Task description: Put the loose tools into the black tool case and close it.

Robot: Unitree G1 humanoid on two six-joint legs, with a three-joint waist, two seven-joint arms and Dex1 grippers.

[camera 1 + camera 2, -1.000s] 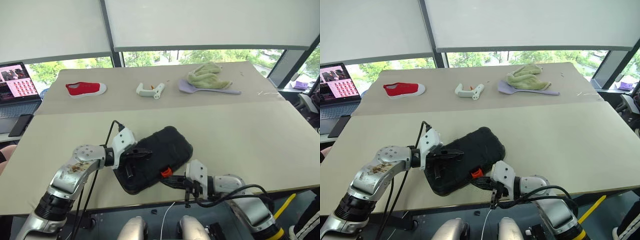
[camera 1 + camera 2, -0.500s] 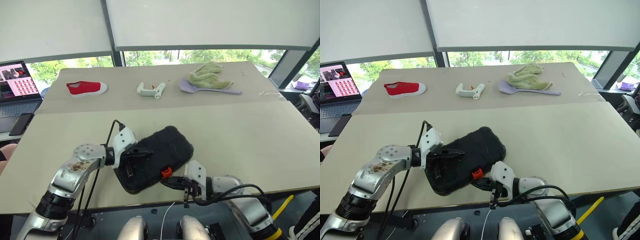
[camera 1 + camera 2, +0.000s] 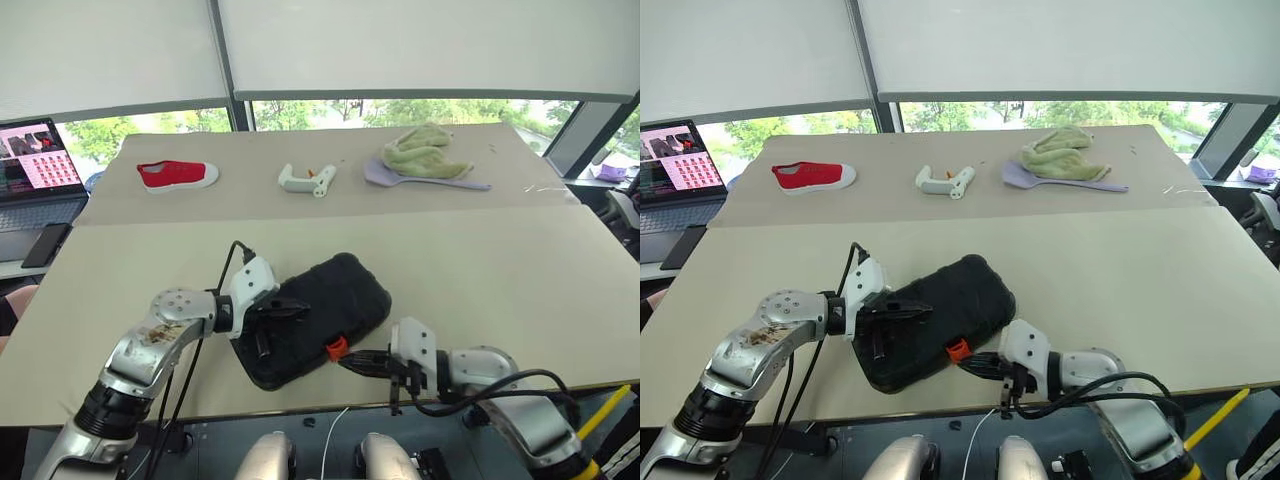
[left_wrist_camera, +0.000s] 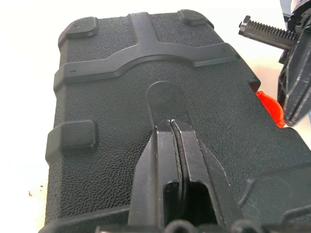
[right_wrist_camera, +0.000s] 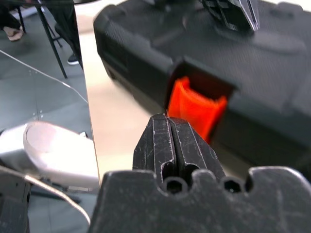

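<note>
The black tool case (image 3: 335, 295) lies shut on the table near its front edge, with its orange latch (image 3: 336, 348) on the side facing me. My left gripper (image 3: 302, 307) is shut, and its fingertips (image 4: 171, 127) rest on the textured lid. My right gripper (image 3: 347, 362) is shut too and sits low at the table's edge. Its tips (image 5: 167, 120) point at the latch (image 5: 194, 109) from just in front of it, and I cannot tell whether they touch it. The loose tools are out of view.
Along the far side of the table (image 3: 480, 270) lie a red shoe (image 3: 178, 175), a white object (image 3: 305, 180) and a green cloth (image 3: 420, 152) on a purple utensil (image 3: 455, 182). A laptop (image 3: 35, 165) and a phone (image 3: 45, 245) sit off to the left.
My right gripper has drawn a little to the right, back from the latch. The left gripper and the case have stayed put. The camera has shifted slightly.
</note>
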